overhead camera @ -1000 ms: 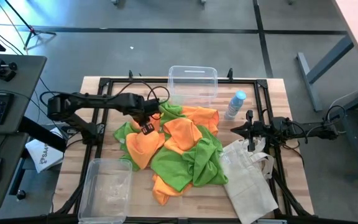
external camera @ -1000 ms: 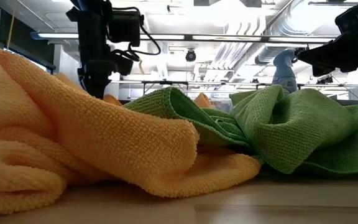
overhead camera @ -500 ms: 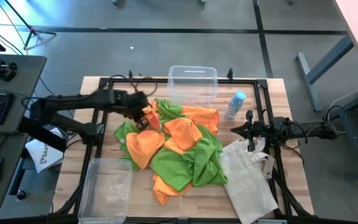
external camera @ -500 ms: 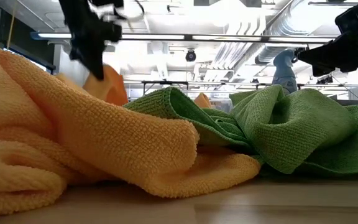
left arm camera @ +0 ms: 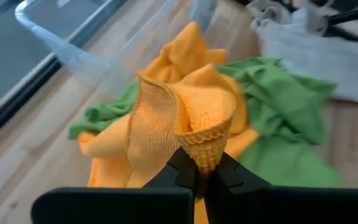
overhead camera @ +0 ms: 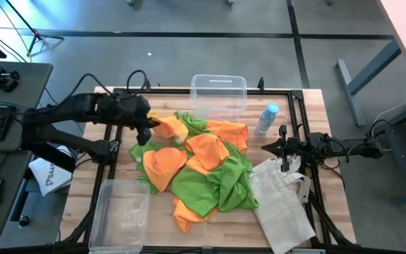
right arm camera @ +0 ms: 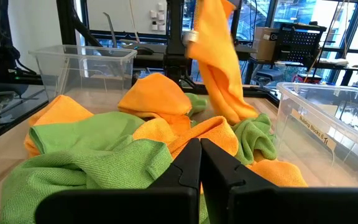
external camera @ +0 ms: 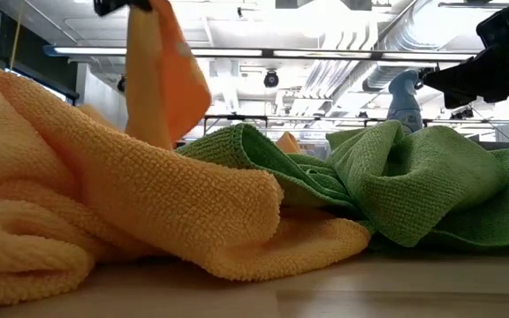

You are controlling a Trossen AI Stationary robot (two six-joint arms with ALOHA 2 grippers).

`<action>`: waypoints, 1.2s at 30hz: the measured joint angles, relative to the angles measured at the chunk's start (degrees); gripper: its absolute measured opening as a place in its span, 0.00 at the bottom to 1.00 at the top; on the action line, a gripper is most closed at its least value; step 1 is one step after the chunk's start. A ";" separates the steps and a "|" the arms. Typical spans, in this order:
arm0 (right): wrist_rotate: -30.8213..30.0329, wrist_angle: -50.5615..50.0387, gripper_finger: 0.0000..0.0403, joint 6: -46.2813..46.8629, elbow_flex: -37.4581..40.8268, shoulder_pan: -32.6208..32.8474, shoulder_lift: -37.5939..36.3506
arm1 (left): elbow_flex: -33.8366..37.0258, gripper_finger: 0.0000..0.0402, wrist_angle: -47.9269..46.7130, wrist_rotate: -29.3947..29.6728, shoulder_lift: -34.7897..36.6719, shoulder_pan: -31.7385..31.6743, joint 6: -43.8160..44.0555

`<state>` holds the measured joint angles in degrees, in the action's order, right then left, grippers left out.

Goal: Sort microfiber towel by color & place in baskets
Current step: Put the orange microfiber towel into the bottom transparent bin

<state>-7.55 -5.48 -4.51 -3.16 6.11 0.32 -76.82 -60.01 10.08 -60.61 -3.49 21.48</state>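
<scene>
A heap of orange and green microfiber towels (overhead camera: 203, 173) lies mid-table. My left gripper (overhead camera: 149, 129) stands above the heap's far-left part, shut on one orange towel (overhead camera: 169, 127), which also shows hanging in the low view (external camera: 162, 79) and the right wrist view (right arm camera: 219, 62). One clear basket (overhead camera: 218, 95) stands at the far edge, the other (overhead camera: 122, 210) at the near-left corner. My right gripper (overhead camera: 270, 147) waits shut at the right, over an off-white tote bag (overhead camera: 280, 201). My left gripper (left arm camera: 199, 177) pinches a bunched fold of the orange towel (left arm camera: 205, 155) between its two fingers, several layers gathered together. The towel hangs below the gripper (right arm camera: 191, 37), slack, and its lower end (right arm camera: 241, 112) reaches down to the heap.
A small clear bottle with a blue cap (overhead camera: 266, 118) stands right of the far basket. The tote bag covers the near-right table. Bare wood shows along the left edge (overhead camera: 104, 169) between my left arm and the near basket. A desk with a keyboard stands left of the table.
My left gripper, shut on the orange towel, has risen and drawn back toward the table's left edge. The towel has been pulled up out of the heap's far-left part and now hangs stretched out below the gripper. The rest of the heap has stayed put.
</scene>
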 joint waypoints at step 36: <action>0.00 0.01 0.00 -0.02 0.01 -0.01 -0.01 | -58.14 0.00 -30.06 -5.73 -17.69 33.20 15.00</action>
<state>-7.55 -5.47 -4.54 -3.15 6.10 0.30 -134.96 -90.06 4.35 -78.31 29.71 36.47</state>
